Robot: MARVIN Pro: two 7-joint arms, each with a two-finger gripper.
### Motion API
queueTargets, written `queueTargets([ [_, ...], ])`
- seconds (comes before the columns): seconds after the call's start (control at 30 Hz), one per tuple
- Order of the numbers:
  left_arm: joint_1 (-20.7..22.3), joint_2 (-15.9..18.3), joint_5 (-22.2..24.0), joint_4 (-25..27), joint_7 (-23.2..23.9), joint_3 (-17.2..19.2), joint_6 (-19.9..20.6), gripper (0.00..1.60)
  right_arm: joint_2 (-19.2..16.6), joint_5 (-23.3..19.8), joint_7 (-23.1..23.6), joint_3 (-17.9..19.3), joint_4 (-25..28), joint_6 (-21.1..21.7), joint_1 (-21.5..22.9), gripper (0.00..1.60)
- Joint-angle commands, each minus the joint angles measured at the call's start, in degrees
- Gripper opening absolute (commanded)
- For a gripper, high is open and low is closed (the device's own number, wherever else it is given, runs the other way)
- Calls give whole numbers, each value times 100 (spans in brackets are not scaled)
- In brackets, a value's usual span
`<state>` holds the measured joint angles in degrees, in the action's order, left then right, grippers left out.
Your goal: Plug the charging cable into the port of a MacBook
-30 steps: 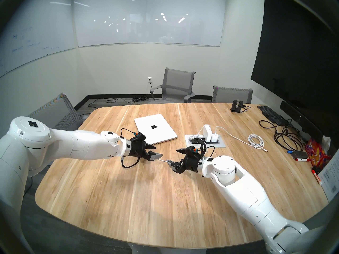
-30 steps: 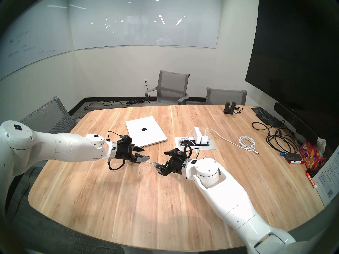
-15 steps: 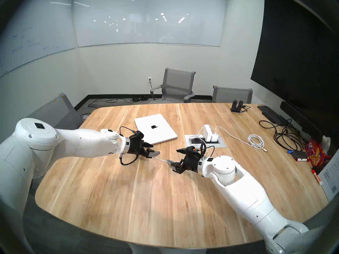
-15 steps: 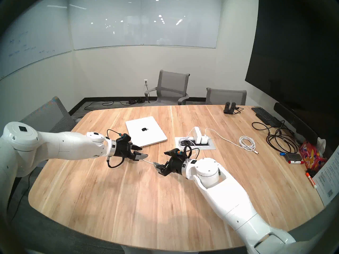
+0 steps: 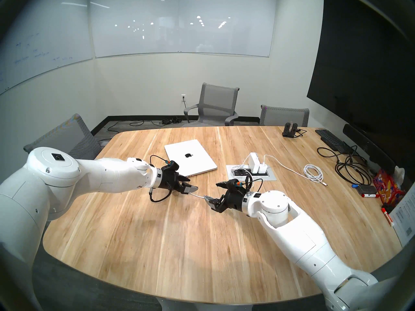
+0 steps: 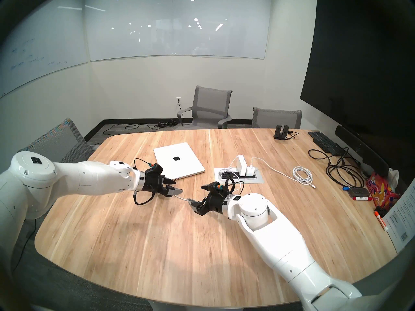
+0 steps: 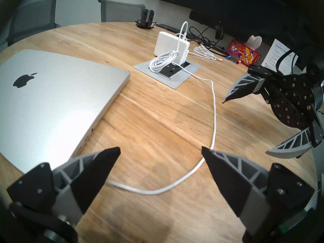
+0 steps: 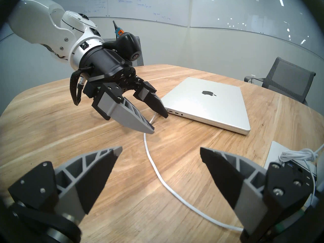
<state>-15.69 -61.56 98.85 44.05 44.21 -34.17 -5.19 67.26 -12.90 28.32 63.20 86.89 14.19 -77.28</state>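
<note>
Two end effectors (image 8: 158, 123) (image 8: 160, 149), one charging cable (image 8: 152, 160)

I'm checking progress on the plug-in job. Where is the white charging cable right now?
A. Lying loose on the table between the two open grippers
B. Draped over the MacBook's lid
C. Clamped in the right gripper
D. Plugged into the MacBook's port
A: the charging cable curves across the bare table, and both the left gripper and the right gripper stand open, holding nothing.

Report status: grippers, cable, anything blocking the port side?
Left gripper open over charging cable, empty. Right gripper open, empty. Cable loose on table, unplugged. MacBook port edge unobstructed.
</note>
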Motion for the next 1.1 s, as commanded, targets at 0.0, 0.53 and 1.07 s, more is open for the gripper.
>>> queueTargets([
  [0.0,12,-109,39,-92,62,79,-46,160,18,12,-3,4,130,-38,50,160],
  [0.53,-5,-30,4,-102,32,54,-228,160,18,12,-3,5,130,-38,50,160],
  [1.07,-2,32,65,-68,56,53,-77,160,18,13,-3,5,130,-38,50,160],
])
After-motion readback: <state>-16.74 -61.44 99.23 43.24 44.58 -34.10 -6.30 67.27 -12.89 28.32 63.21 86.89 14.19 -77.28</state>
